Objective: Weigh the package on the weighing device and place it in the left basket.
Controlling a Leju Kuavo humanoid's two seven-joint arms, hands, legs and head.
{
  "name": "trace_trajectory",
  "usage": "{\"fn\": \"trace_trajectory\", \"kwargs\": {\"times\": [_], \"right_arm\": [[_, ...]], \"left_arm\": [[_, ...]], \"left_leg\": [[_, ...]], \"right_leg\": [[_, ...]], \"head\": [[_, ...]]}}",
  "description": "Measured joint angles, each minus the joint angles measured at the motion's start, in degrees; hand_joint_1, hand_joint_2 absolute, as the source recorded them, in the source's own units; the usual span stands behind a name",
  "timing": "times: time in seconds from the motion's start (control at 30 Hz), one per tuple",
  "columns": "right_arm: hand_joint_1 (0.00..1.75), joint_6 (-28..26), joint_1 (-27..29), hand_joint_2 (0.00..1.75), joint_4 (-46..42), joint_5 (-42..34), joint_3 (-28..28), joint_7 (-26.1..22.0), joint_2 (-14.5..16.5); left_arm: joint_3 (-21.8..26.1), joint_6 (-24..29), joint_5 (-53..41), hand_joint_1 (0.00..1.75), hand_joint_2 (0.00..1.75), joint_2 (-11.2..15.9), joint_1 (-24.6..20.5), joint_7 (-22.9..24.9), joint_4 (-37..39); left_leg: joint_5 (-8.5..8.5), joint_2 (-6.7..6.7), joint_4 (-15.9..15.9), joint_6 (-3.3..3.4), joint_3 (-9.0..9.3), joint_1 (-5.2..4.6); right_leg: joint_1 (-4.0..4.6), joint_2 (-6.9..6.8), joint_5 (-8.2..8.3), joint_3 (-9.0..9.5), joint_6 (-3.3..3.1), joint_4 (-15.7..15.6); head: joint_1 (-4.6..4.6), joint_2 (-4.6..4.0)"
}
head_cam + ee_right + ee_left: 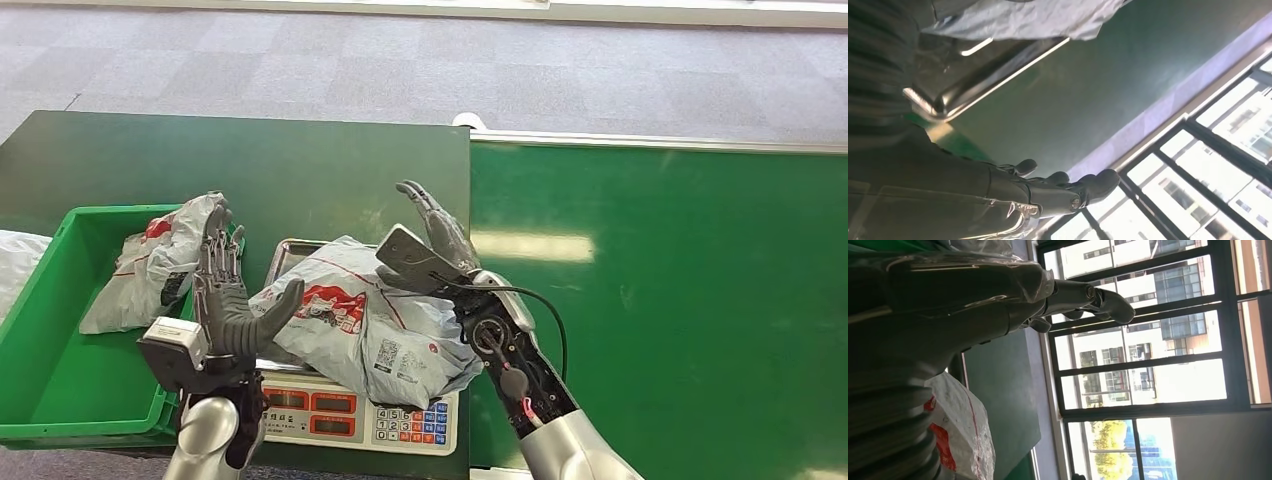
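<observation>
looking down from the head view, we see the package (375, 325), a grey plastic mailer with red print and a white label, lying on the steel pan of the weighing device (345, 415), which sits at the near edge of the dark green table (330, 170). the bag overhangs the pan toward the near right and hides part of the keypad; the three red displays and the coloured keys show below it. our left hand (228, 300) stands upright just left of the package, fingers straight and spread, thumb pointing right toward the bag's edge; we cannot tell whether the thumb touches it, and the hand holds nothing. our right hand (435, 240) is raised at the far right side of the package, fingers stretched apart and pointing away, also holding nothing; whether its palm rests against the bag we cannot tell. the left basket (60, 330), a green crate, sits at the left of the scale and already contains a second grey mailer (150, 265) leaning toward its far right corner. to the right lies a brighter green conveyor surface (680, 290). in the right wrist view the pan's rounded steel corner (943, 102) and the crumpled bag above it are close by the hand.
</observation>
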Motion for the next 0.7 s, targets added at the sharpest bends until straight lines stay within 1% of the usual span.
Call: {"fn": "trace_trajectory", "kwargs": {"times": [0.1, 0.4, 0.53, 0.7], "right_arm": [[0.0, -2.0, 0.9, 1.75, -2.6, 2.4, -0.2, 1.0, -0.6], [0.0, -2.5, 2.2, 1.75, -6.1, 2.8, -0.3, 1.1, -1.6], [0.0, -3.0, 3.6, 1.75, -7.8, 2.4, -0.7, -0.6, -2.0], [0.0, -8.6, 8.1, 1.75, -13.5, 2.6, -1.9, -5.4, -3.2]], "left_arm": [[0.3, 0.0, -0.1, 0.0, 1.75, 0.1, 0.3, 0.0, 0.1], [0.5, -0.6, -0.6, 0.0, 1.75, 0.1, 0.4, 0.1, 0.4], [0.6, -2.4, -2.0, 0.0, 1.75, 0.1, 0.5, 0.8, 0.8], [0.0, -4.4, -6.0, 0.0, 1.75, 0.2, 0.5, 1.4, 1.3]], "left_leg": [[0.0, 0.01, 0.0, 0.0, 0.0, 0.0], [0.0, 0.01, 0.0, 0.0, 0.0, 0.0], [0.0, 0.0, 0.0, 0.0, 0.0, 0.0], [-0.01, 0.02, 0.0, 0.0, -0.01, -0.01]], "right_leg": [[0.0, 0.0, 0.0, 0.0, 0.0, 0.0], [0.0, 0.0, 0.0, 0.0, 0.0, 0.0], [0.0, 0.0, 0.0, -0.01, 0.0, 0.0], [-0.01, -0.01, 0.0, -0.08, 0.0, 0.0]], "head": [[-0.01, 0.0], [-0.01, 0.0], [-0.01, 0.0], [-0.01, 0.0]]}}
